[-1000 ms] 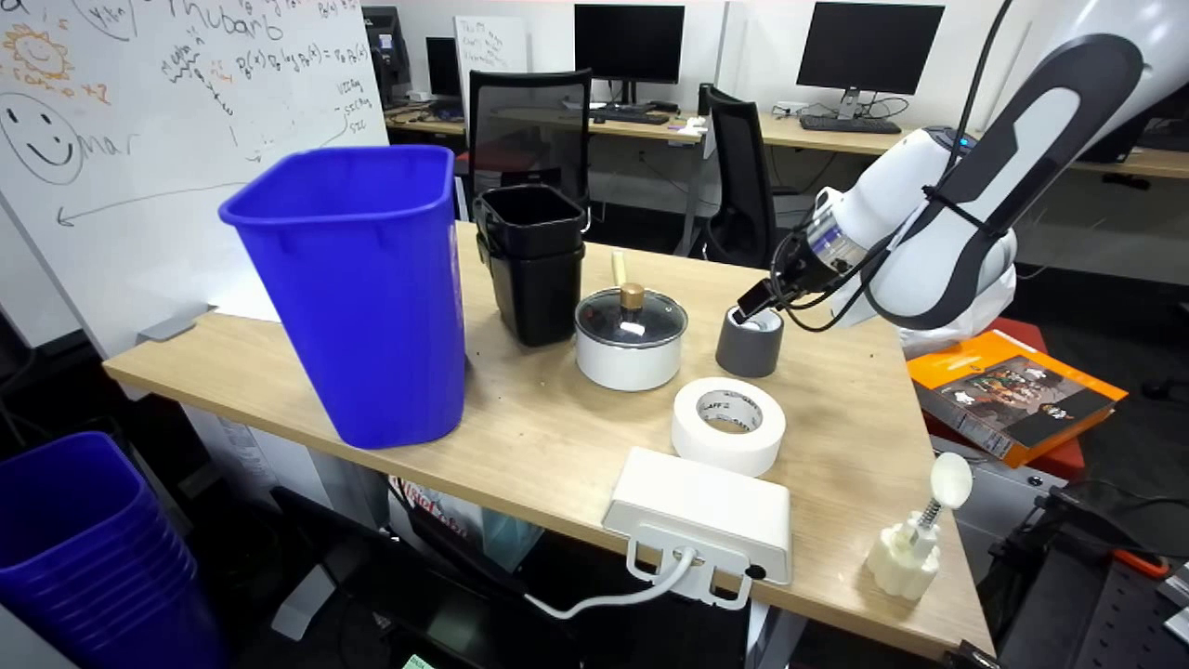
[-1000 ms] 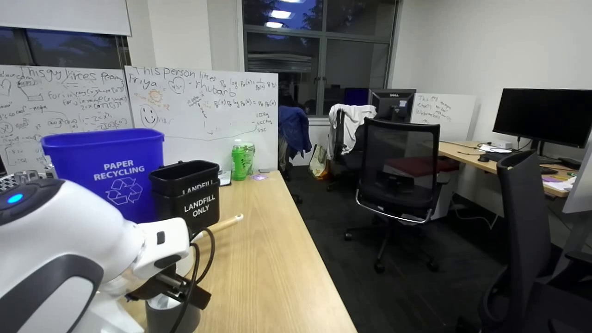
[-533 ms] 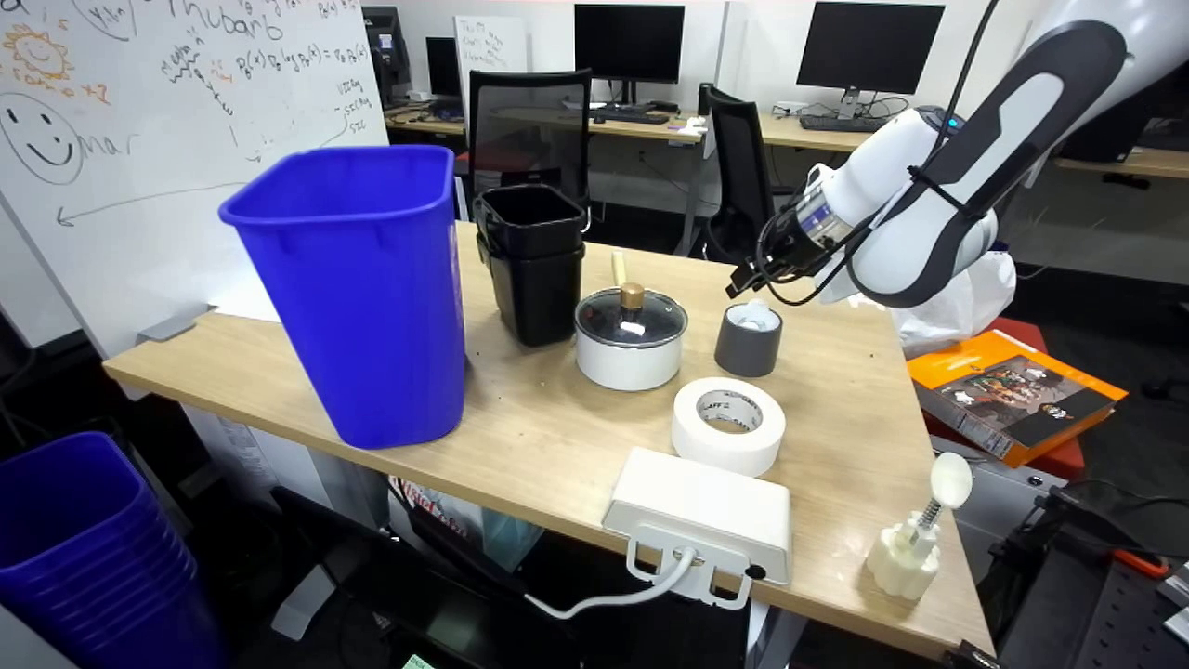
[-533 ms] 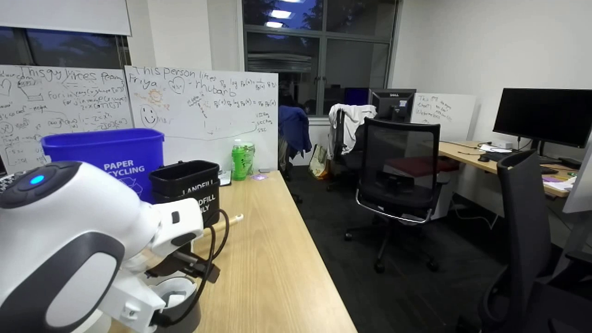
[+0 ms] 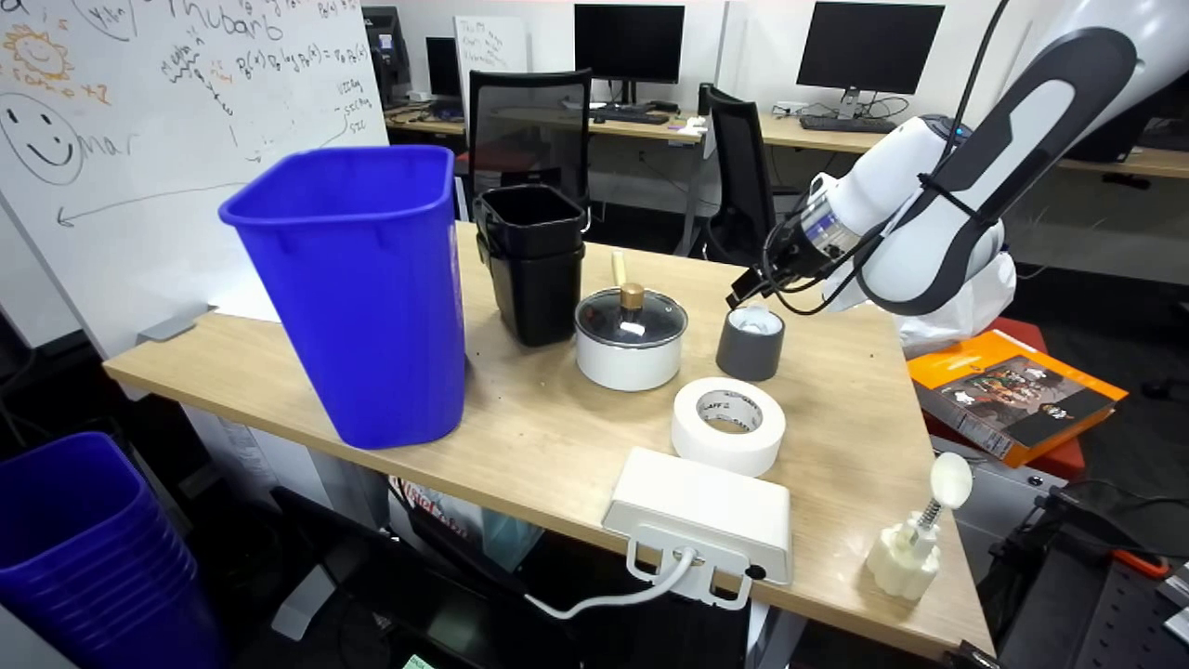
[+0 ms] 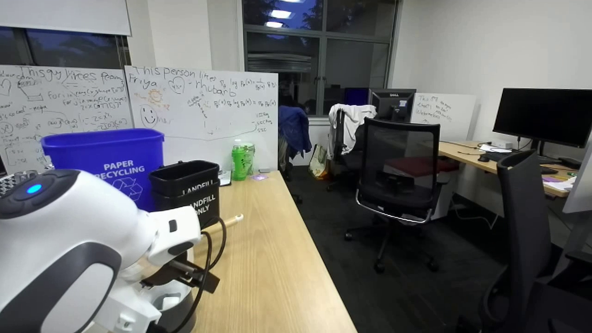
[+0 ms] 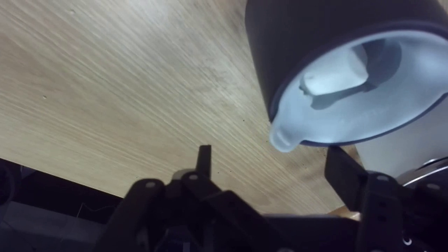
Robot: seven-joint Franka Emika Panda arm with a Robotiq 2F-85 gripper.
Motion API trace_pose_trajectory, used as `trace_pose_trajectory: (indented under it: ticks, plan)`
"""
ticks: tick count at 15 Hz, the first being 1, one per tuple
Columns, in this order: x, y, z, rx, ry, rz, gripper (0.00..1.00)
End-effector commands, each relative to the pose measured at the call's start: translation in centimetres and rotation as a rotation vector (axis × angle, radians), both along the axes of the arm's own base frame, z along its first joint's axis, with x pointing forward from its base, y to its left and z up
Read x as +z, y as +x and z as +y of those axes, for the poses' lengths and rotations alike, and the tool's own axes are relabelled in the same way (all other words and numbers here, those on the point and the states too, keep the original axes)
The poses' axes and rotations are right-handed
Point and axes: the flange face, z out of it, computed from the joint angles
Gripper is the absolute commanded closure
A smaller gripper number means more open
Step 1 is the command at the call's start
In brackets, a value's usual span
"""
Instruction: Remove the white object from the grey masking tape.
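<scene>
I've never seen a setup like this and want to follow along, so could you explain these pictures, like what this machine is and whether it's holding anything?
The jointed white machine is a robot arm, ending in a black hand with two fingers. Two views come from cameras standing away from it; the close view comes from one on its wrist.

On the wooden table are a blue bin, stacked black bins, a lidded white pot, a wide white tape roll, a white box, a cream bottle-like thing and a small dark grey roll. A white object sits inside the grey roll, with a small tab reaching past its rim.

Nothing is held: the fingers stand apart. The hand is close to the grey roll; I can't tell whether a finger touches it.
</scene>
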Motion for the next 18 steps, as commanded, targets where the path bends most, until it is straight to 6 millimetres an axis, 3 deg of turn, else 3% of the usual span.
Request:
trace_pose_trajectory:
  ticks: [1,6,13,18]
  plan:
    - [-0.5,-0.8,-0.2,0.013,0.017,0.012,0.0]
    - [-0.4,-0.7,-1.0,-0.011,0.013,0.007,0.0]
    - [-0.7,-1.6,0.3,0.031,0.077,0.035,0.0]
    - [-0.7,-1.9,-0.1,0.083,0.087,0.04,0.03]
